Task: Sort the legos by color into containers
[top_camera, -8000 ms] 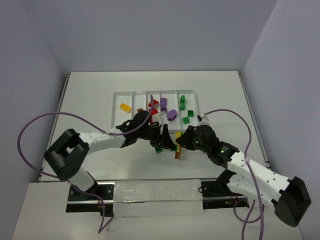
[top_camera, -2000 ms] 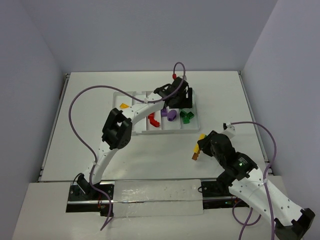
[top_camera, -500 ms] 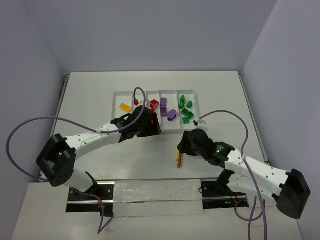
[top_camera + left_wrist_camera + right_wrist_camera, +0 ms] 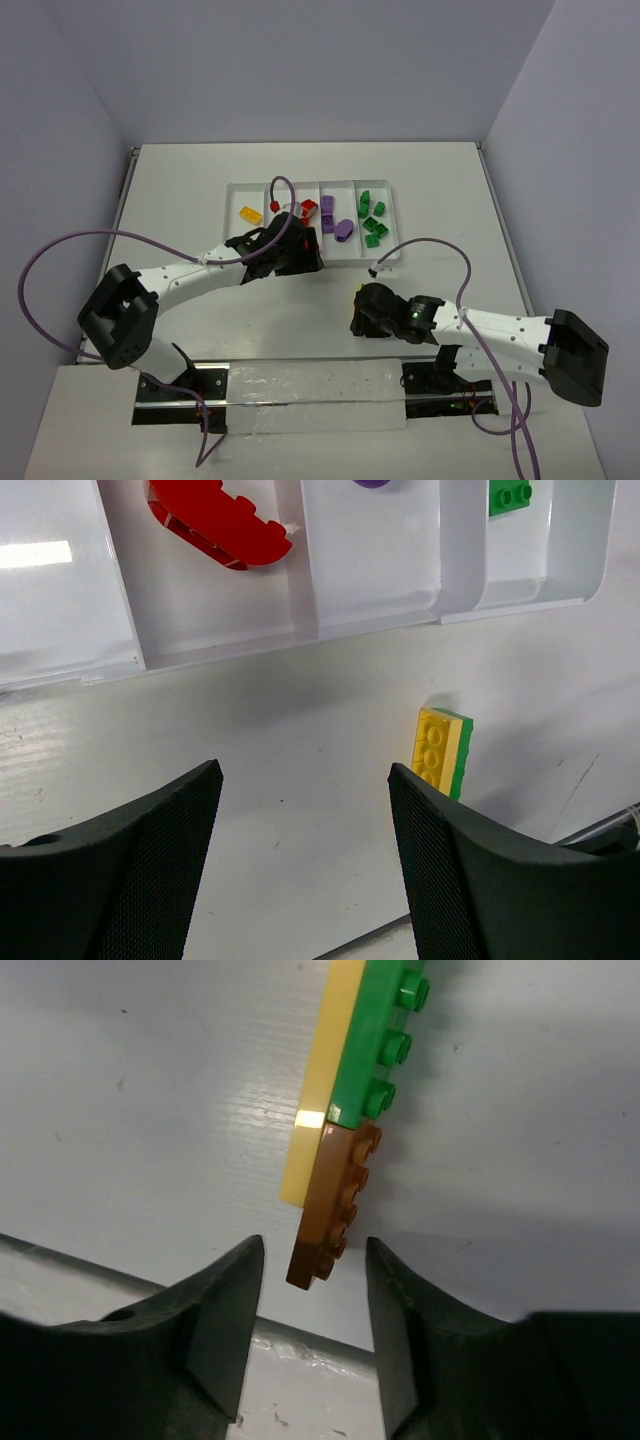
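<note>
The white tray holds a yellow lego, red legos, purple legos and green legos, each colour in its own compartment. A stuck-together piece lies on the table near the tray, with yellow, green and orange-brown bricks. My right gripper is open, its jaws on either side of the orange-brown end without touching it. In the top view it covers most of that piece. My left gripper is open and empty by the tray's near edge, with the piece to its right.
The red lego lies in the compartment just beyond the left fingers. Purple cables loop from both arms over the table. A metal rail runs along the near edge.
My right gripper has moved toward the near edge and down over the stuck piece, so its orange-brown end is now between the jaws. The left arm has moved to the left.
</note>
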Robot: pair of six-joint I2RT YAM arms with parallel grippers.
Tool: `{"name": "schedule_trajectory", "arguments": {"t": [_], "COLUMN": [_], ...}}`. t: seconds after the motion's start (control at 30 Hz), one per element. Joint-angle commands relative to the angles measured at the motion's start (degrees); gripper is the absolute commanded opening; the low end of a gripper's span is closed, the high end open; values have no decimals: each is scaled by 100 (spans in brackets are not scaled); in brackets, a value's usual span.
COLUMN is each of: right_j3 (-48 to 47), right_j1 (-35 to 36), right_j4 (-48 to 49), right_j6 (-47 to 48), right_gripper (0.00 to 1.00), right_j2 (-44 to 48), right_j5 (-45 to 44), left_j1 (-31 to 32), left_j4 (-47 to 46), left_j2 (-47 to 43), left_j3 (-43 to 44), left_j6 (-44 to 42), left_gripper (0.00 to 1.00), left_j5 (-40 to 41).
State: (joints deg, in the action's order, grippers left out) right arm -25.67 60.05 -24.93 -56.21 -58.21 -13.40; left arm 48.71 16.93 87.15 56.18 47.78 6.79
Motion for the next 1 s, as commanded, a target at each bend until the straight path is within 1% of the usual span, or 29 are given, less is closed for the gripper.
{"name": "schedule_trajectory", "arguments": {"t": [0.0, 0.23, 0.27, 0.33, 0.37, 0.4, 0.57, 0.6, 0.63, 0.73, 0.83, 0.9, 0.97], "right_j3": [-124, -197, -206, -254, -260, -282, -289, -292, -307, -326, -342, -348, -387], "right_j1": [152, 261, 274, 318, 335, 354, 402, 405, 422, 477, 583, 613, 630], "right_j4": [-90, -257, -296, -391, -438, -491, -653, -663, -719, -745, -599, -540, -512], "right_j6": [-315, -429, -456, -480, -489, -494, -426, -423, -407, -370, -318, -306, -294], "right_gripper": [45, 27, 22, 9, 7, 1, 0, 0, 0, 0, 0, 0, 0], "right_j2": [-179, -274, -274, -228, -193, -132, 123, 156, 190, 338, 586, 680, 741], "right_j5": [-468, -663, -698, -758, -785, -816, -857, -860, -876, -893, -901, -920, -959], "left_j1": [33, 33, 33, 33, 33, 33, 16, 13, -3, -33, -101, -107, -98], "left_j4": [-100, -75, -89, -122, -136, -167, -30, -36, -111, -320, -782, -1075, -1557], "left_j2": [11, 78, 82, 93, 98, 95, 166, 128, 38, -164, -442, -499, -483], "left_j3": [295, 393, 406, 413, 418, 411, 359, 343, 245, 13, -289, -438, -646], "left_j6": [-25, -49, -49, -40, -40, -42, -40, -36, -7, 98, 303, 448, 629], "left_gripper": [75, 75, 75, 75, 75, 75, 81, 83, 87, 92, 92, 91, 89], "left_j5": [-23, -19, -32, -140, -166, -191, -102, -123, -175, -385, -767, -999, -1391]}}
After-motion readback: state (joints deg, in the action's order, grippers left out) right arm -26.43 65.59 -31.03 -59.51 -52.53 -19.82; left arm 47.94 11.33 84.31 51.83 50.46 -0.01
